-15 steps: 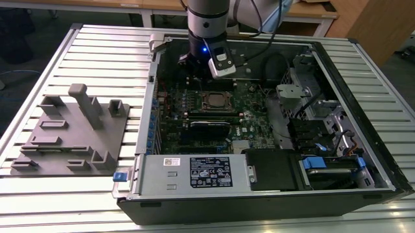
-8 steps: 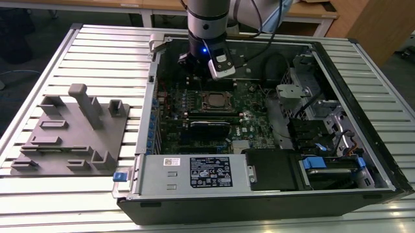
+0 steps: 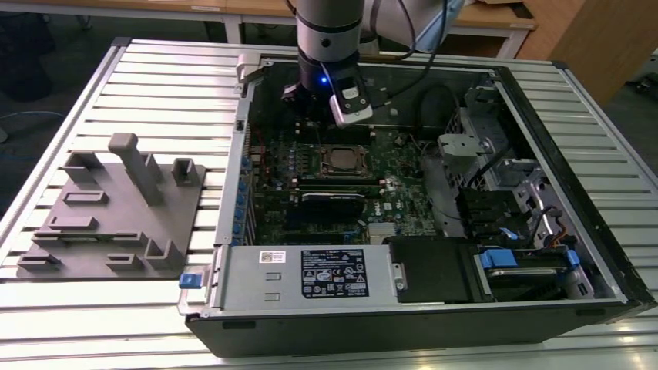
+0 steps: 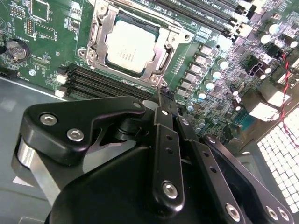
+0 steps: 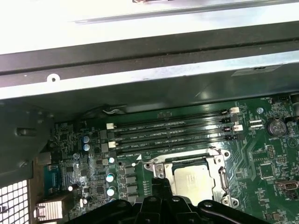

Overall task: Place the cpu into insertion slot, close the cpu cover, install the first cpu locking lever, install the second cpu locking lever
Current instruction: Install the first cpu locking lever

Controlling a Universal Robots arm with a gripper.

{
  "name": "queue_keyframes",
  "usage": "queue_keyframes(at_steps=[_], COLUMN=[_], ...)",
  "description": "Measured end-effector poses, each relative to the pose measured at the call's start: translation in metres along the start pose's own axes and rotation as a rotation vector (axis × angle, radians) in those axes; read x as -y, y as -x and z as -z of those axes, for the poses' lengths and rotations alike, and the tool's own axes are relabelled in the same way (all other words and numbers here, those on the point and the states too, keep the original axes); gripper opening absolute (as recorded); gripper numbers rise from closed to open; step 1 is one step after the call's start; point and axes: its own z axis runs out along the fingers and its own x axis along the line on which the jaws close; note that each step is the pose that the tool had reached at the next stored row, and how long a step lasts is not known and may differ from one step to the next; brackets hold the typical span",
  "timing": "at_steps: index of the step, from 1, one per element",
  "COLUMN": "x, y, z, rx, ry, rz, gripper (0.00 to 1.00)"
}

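Far side of the cpu cover (image 4: 122, 70), gripper (image 4: 161, 93) pressed together, empty; cpu (image 4: 128, 46) seated, cover down; latching prob wants slow, square push

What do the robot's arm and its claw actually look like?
The arm is a silver-grey tube with a black ring, a small blue light and a pale box-like module near its wrist. The gripper is matte black: angular linked bars joined by round silver screws.
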Motion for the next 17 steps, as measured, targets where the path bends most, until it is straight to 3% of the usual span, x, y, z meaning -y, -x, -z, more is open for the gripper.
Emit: queue_keyframes(at_steps=[8, 17], x=[0.0013, 0.0007], y=[-0.0083, -0.0084], z=[0.0004, 0.0052], rx=[0.0013, 0.0012], ry=[0.0003, 0.0003], rz=[0.000, 0.000], gripper=[0.11, 0.11])
